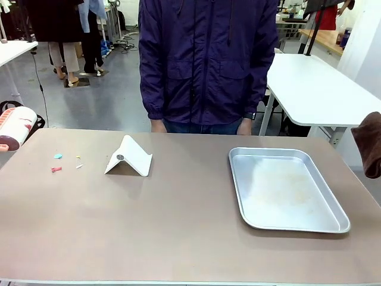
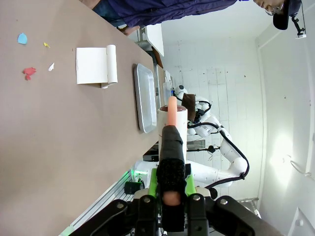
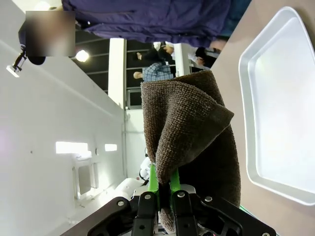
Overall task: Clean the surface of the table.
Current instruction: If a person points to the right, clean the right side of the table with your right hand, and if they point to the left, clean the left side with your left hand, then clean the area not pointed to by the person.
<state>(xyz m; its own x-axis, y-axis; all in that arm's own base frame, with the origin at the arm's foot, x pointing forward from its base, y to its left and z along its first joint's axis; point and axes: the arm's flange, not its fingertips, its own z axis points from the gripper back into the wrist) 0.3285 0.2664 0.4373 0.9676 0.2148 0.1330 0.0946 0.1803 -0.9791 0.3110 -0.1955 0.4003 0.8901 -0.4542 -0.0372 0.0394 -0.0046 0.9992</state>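
Observation:
The taupe-brown table [image 1: 178, 226] carries a few small coloured scraps [image 1: 58, 157] near its far left; the left wrist view shows them too [image 2: 28, 72]. My left gripper [image 2: 171, 186] is shut on the black handle of a white and pink tool [image 2: 171, 118], held off the table's left end; its head shows in the front view [image 1: 15, 127]. My right gripper [image 3: 163, 181] is shut on a folded brown cloth [image 3: 189, 132], which hangs past the table's right edge [image 1: 370, 152]. A person in a dark purple jacket [image 1: 205, 59] stands at the far side.
A white folded card stand [image 1: 128, 158] sits left of centre, beside the scraps. A shallow silver tray [image 1: 286, 187] lies on the right half. White-topped tables [image 1: 315, 89] stand behind the person.

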